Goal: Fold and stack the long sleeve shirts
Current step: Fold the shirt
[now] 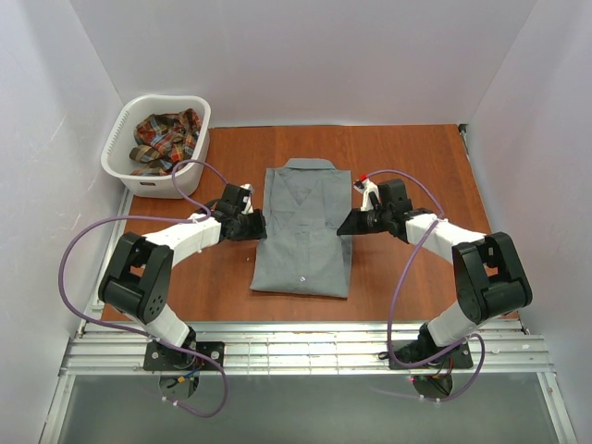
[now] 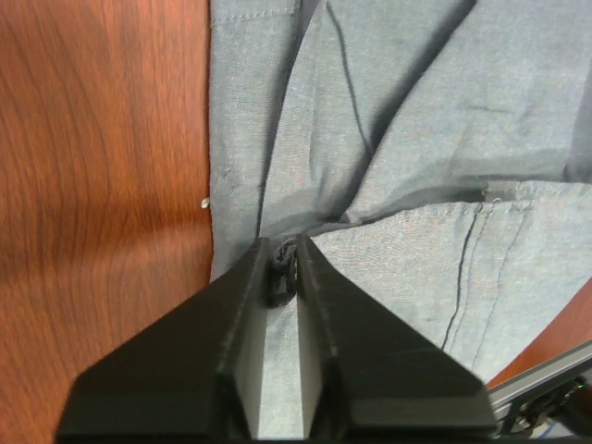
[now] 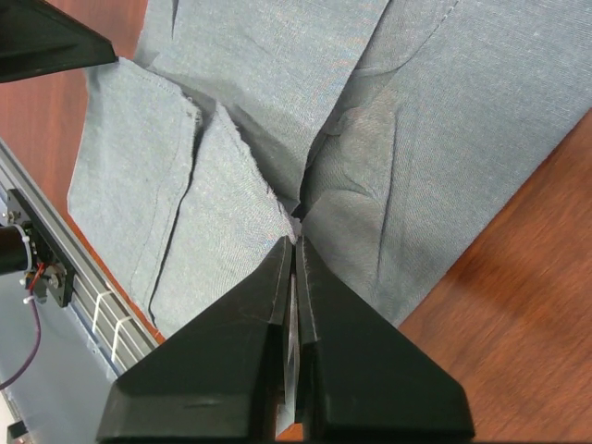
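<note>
A grey long sleeve shirt [image 1: 302,227] lies flat on the wooden table, folded to a narrow rectangle with its collar at the far end. My left gripper [image 1: 260,225] is at the shirt's left edge, about halfway along. In the left wrist view the left gripper [image 2: 284,254] has its jaws nearly together with a dark wad of grey shirt [image 2: 416,111] bunched between the tips. My right gripper [image 1: 344,225] is at the right edge; in its wrist view the right gripper [image 3: 296,239] is shut on a puckered fold of the grey shirt [image 3: 277,83]. A plaid shirt [image 1: 166,139] lies crumpled in the basket.
The white laundry basket [image 1: 120,166] stands at the table's far left corner. Bare wood [image 1: 416,157] lies either side of the grey shirt. A metal rail [image 1: 305,347] runs along the near edge, and white walls close in the sides and back.
</note>
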Robot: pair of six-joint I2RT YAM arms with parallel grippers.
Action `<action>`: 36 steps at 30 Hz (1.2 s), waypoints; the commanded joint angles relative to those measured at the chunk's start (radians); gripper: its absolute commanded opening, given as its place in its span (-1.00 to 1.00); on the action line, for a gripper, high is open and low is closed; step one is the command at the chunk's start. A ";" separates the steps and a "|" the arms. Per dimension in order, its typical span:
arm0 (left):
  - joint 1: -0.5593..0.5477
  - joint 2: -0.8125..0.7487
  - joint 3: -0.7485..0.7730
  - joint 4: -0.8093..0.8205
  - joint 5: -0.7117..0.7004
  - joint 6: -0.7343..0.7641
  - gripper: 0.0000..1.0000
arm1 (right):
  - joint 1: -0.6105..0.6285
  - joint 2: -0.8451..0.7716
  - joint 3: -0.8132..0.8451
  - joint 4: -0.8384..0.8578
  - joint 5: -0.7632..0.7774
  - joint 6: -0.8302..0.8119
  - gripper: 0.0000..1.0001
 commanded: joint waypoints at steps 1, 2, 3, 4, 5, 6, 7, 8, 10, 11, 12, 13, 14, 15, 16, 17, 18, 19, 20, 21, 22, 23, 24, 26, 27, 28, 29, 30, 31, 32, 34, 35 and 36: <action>0.003 -0.060 0.038 -0.012 0.001 0.018 -0.78 | -0.007 -0.002 0.041 0.000 0.011 -0.018 -0.97; 0.004 -0.065 0.040 -0.012 0.000 0.022 -0.87 | -0.007 -0.001 0.041 0.000 0.013 -0.018 -0.97; 0.004 -0.067 0.038 -0.009 -0.004 0.029 -0.98 | -0.008 -0.001 0.041 0.000 0.016 -0.021 -0.97; 0.003 -0.067 0.038 -0.006 -0.002 0.033 -1.00 | -0.007 -0.001 0.041 -0.002 0.022 -0.023 -0.97; 0.004 -0.065 0.038 -0.003 0.003 0.045 -1.00 | -0.007 0.001 0.041 -0.002 0.025 -0.023 -0.97; 0.003 -0.063 0.041 0.000 0.009 0.052 -1.00 | -0.008 0.001 0.043 -0.002 0.025 -0.024 -0.97; 0.004 -0.067 0.043 0.003 0.012 0.058 -1.00 | -0.008 0.001 0.044 -0.002 0.028 -0.024 -0.97; 0.004 -0.070 0.047 0.005 0.010 0.067 -1.00 | -0.010 -0.008 0.046 -0.003 0.030 -0.026 -0.97; 0.004 -0.085 0.057 0.019 0.006 0.078 -1.00 | -0.010 -0.021 0.047 -0.006 0.047 -0.027 -0.97; 0.004 -0.099 0.058 0.028 0.006 0.084 -1.00 | -0.013 -0.033 0.053 -0.009 0.059 -0.032 -0.97; 0.003 -0.105 0.063 0.045 0.004 0.097 -1.00 | -0.014 -0.038 0.052 -0.011 0.086 -0.037 -0.97; 0.003 -0.105 0.066 0.054 0.001 0.101 -1.00 | -0.018 -0.042 0.055 -0.014 0.094 -0.040 -0.97; 0.004 -0.100 0.067 0.065 -0.008 0.104 -1.00 | -0.027 -0.039 0.059 -0.012 0.097 -0.044 -0.97; 0.003 -0.094 0.067 0.083 -0.010 0.110 -1.00 | -0.028 -0.036 0.064 -0.014 0.099 -0.044 -0.97; 0.003 -0.085 0.066 0.097 -0.011 0.111 -1.00 | -0.031 -0.021 0.070 -0.014 0.097 -0.047 -0.97; 0.003 -0.061 0.063 0.109 -0.019 0.113 -1.00 | -0.034 -0.012 0.082 -0.012 0.094 -0.053 -0.97; 0.004 -0.050 0.061 0.134 -0.023 0.118 -1.00 | -0.036 -0.002 0.087 -0.012 0.096 -0.058 -0.97; 0.004 -0.034 0.051 0.149 -0.028 0.119 -1.00 | -0.036 0.016 0.093 -0.012 0.097 -0.061 -0.97; 0.003 -0.009 0.045 0.166 -0.039 0.118 -1.00 | -0.037 0.027 0.101 -0.012 0.099 -0.067 -0.97; 0.004 0.007 0.038 0.198 -0.046 0.118 -1.00 | -0.036 0.037 0.111 -0.014 0.105 -0.076 -0.97; 0.003 0.021 0.031 0.212 -0.050 0.110 -1.00 | -0.036 0.062 0.116 -0.012 0.113 -0.081 -0.97; 0.004 0.050 0.029 0.226 -0.069 0.102 -1.00 | -0.036 0.073 0.121 -0.012 0.129 -0.090 -0.97; 0.003 0.062 0.028 0.234 -0.080 0.095 -1.00 | -0.037 0.085 0.124 -0.011 0.134 -0.096 -0.97; 0.004 0.094 0.011 0.294 -0.111 0.069 -1.00 | -0.041 0.128 0.128 0.006 0.171 -0.113 -0.97; 0.004 0.099 0.011 0.295 -0.112 0.068 -1.00 | -0.041 0.128 0.128 0.006 0.171 -0.116 -0.97; 0.004 0.104 0.003 0.310 -0.114 0.059 -1.00 | -0.039 0.143 0.128 0.020 0.177 -0.119 -0.97; 0.003 0.107 0.002 0.350 -0.116 0.058 -1.00 | -0.042 0.153 0.128 0.026 0.189 -0.121 -0.97; 0.004 0.113 0.003 0.361 -0.117 0.056 -1.00 | -0.042 0.160 0.131 0.031 0.194 -0.121 -0.97; 0.004 0.124 0.003 0.384 -0.117 0.058 -1.00 | -0.044 0.179 0.133 0.037 0.194 -0.121 -0.97; 0.004 0.128 0.003 0.392 -0.117 0.059 -1.00 | -0.042 0.186 0.136 0.037 0.197 -0.121 -0.97; 0.003 0.145 0.000 0.415 -0.123 0.065 -1.00 | -0.045 0.209 0.138 0.038 0.214 -0.121 -0.97; 0.004 0.153 0.000 0.430 -0.126 0.071 -0.99 | -0.044 0.215 0.138 0.041 0.222 -0.121 -0.97; 0.004 0.160 0.005 0.431 -0.125 0.073 -0.96 | -0.047 0.231 0.138 0.043 0.225 -0.121 -0.97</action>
